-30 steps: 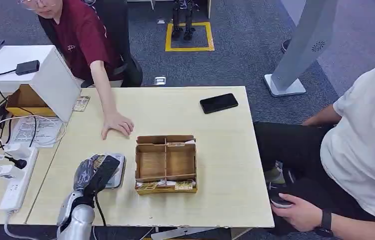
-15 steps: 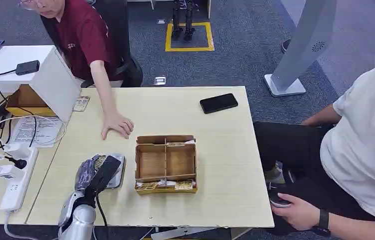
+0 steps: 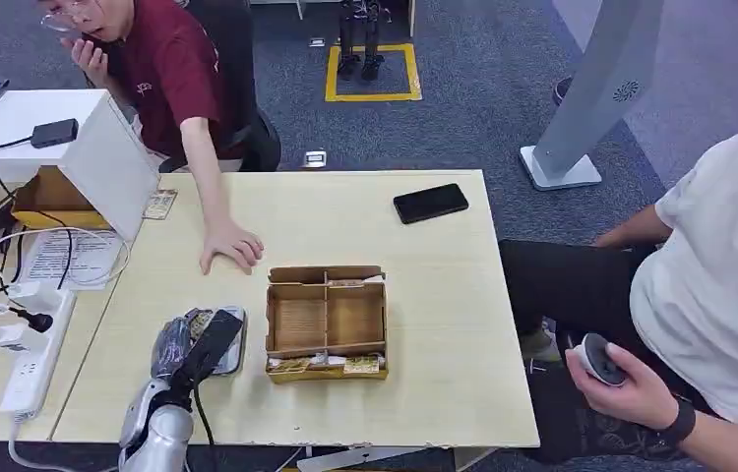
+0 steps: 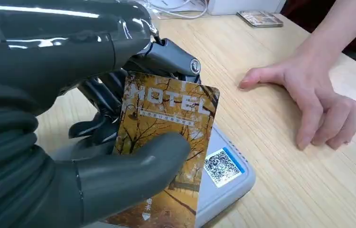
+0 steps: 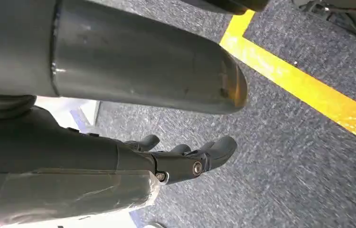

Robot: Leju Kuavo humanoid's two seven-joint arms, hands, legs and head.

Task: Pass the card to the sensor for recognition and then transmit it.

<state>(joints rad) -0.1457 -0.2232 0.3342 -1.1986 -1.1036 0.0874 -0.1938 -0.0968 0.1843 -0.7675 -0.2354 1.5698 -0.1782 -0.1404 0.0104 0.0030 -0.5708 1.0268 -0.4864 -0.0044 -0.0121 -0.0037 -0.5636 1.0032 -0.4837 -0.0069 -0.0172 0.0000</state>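
Observation:
My left hand (image 3: 188, 346) holds a hotel card (image 4: 164, 142), printed with autumn trees, between thumb and fingers. The card hangs just over the grey sensor pad (image 4: 223, 183), which carries a QR sticker and lies on the table (image 3: 424, 295) left of the cardboard box (image 3: 327, 322). In the head view the sensor (image 3: 232, 344) shows partly under my hand. My right hand (image 5: 185, 159) hangs beside my body above the carpet, fingers loosely apart, holding nothing.
A person's hand (image 3: 230, 243) rests flat on the table just beyond the sensor. A black phone (image 3: 430, 203) lies at the far right. A white stand (image 3: 99, 147), cables and a power strip (image 3: 35, 359) crowd the left. Another person sits at the right.
My left hand has drawn back slightly toward me with the card. The seated person at right has raised a hand holding a small round device.

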